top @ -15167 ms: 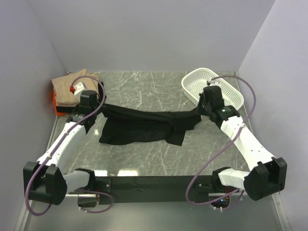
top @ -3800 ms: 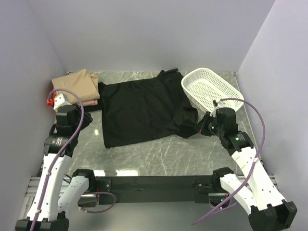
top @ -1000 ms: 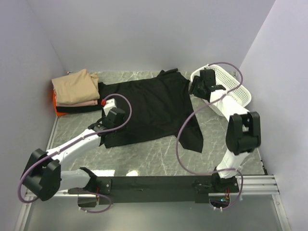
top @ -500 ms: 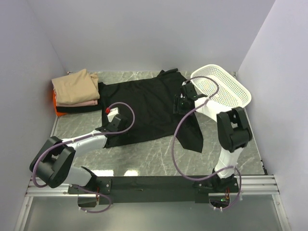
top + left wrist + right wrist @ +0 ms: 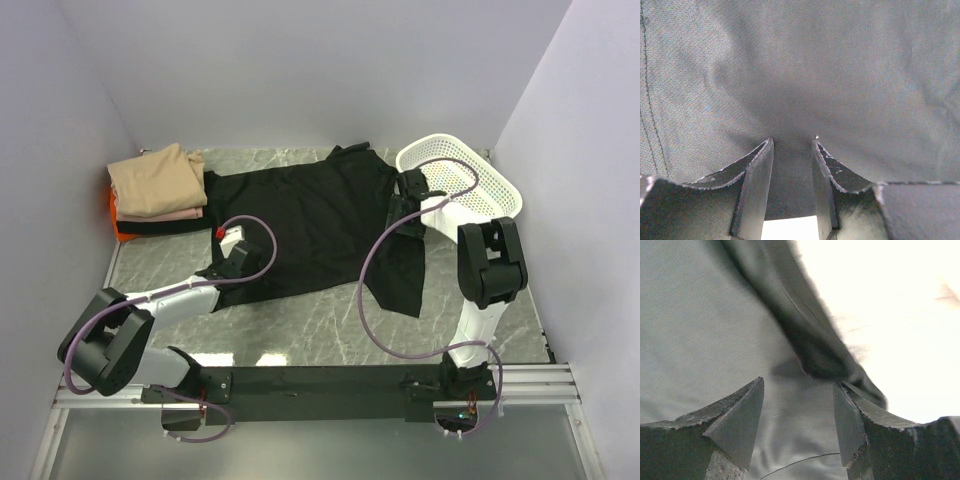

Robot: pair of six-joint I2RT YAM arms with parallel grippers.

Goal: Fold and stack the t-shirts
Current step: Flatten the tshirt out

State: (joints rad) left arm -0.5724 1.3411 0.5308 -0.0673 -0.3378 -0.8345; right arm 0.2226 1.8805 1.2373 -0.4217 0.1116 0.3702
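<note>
Left claw (image 5: 791,144) part-open on black t-shirt (image 5: 300,220) edge, right claw (image 5: 798,385) part-open at a fold of it

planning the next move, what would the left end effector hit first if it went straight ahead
The black shirt. In the wrist view its cloth fills everything ahead of the left end effector, very close in front. Whether it already touches the cloth is unclear.

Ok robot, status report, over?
Left gripper open, tips on black t-shirt. Right gripper open over its edge. Shirt spread out, unfolded. Basket close beside it.
</note>
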